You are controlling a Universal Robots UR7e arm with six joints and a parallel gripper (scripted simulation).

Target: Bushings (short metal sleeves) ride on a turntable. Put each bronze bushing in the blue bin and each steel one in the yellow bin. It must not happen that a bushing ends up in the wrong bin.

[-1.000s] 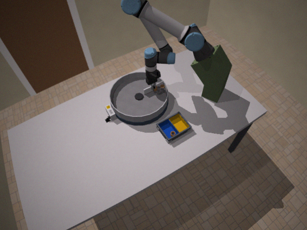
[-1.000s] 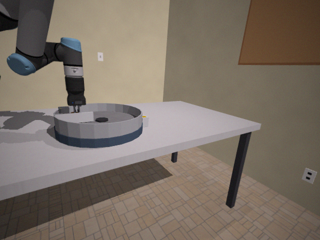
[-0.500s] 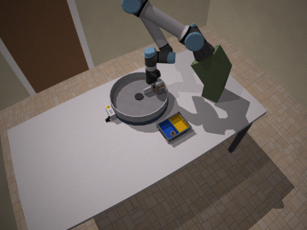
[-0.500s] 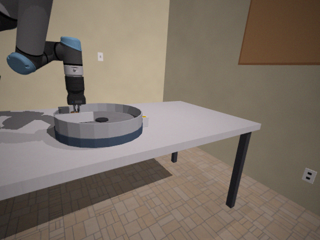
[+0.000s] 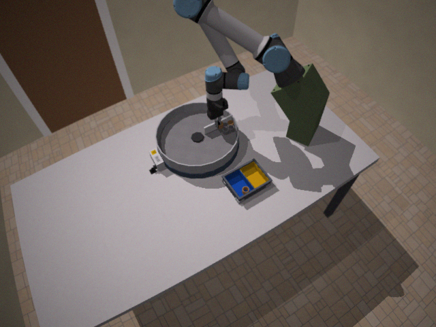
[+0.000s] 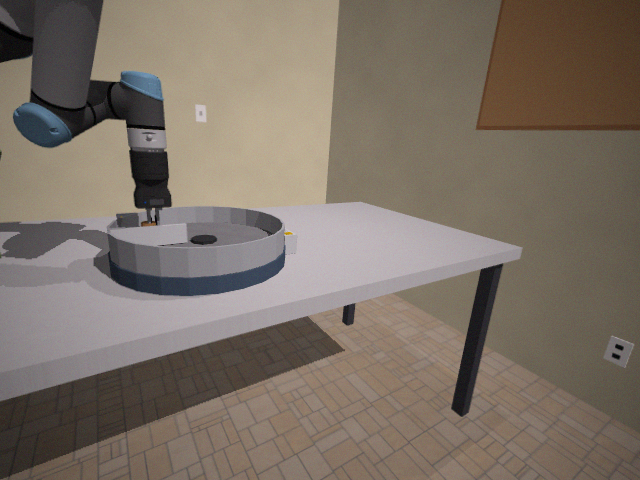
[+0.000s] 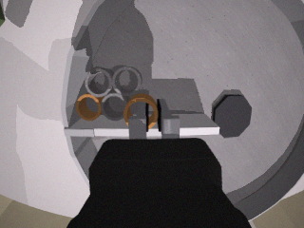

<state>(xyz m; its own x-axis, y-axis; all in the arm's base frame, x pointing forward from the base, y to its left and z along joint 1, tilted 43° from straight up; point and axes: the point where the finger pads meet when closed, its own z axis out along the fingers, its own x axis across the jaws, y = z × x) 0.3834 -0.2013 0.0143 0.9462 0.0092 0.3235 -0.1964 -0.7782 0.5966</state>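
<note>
A white barrier (image 5: 211,128) (image 6: 149,235) (image 7: 157,131) and clustered bushings (image 5: 225,127) (image 7: 113,105) crowd the hand (image 5: 217,123) (image 6: 153,221) (image 7: 152,108); overhead, the bins (image 5: 251,186) lie open.

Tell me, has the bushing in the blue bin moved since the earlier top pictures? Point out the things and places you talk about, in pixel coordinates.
No. In the top view, the bronze bushing (image 5: 245,188) sits at the same spot by the wall of the blue bin (image 5: 234,178), no nearer the yellow bin (image 5: 259,178).
</note>
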